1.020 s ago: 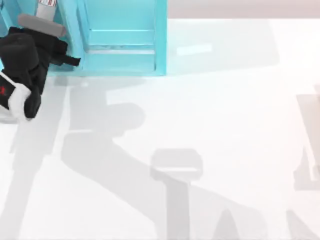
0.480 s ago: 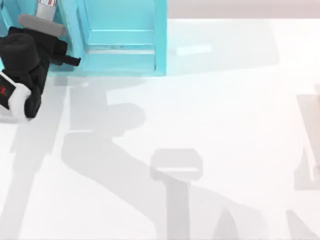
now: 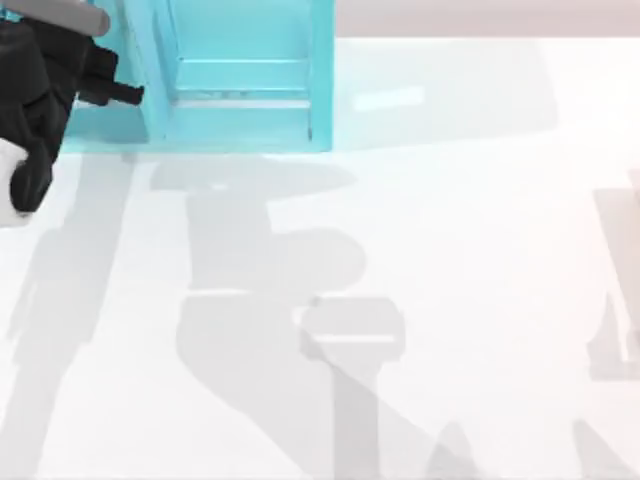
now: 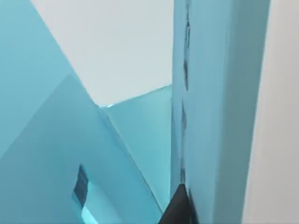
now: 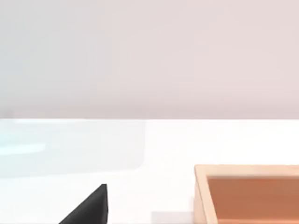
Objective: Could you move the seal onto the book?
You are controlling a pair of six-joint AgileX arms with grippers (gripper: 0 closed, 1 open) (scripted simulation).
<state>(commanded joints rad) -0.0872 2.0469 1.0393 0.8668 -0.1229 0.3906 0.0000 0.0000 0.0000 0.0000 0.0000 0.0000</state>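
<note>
The white table (image 3: 450, 250) lay bare across its near half, crossed by soft grey shadows of the arms. Farther back on the left stood the light-blue shelf unit (image 3: 240, 90) with its upright dividers, hard against the pale wall behind.

The left arm (image 3: 40, 90) was up at that far left corner, its black body pressed close beside the shelf unit — its wrist view looked along the blue panels (image 4: 215, 93), with one dark fingertip (image 4: 177, 207) touching the edge of an upright board. I could not tell how far its fingers stood apart, nor whether they carried anything.

From the right wrist view, a dark fingertip (image 5: 91, 207) hung over the white table, and a shallow tan-orange wooden box (image 5: 247, 193) sat near it — open-topped.
</note>
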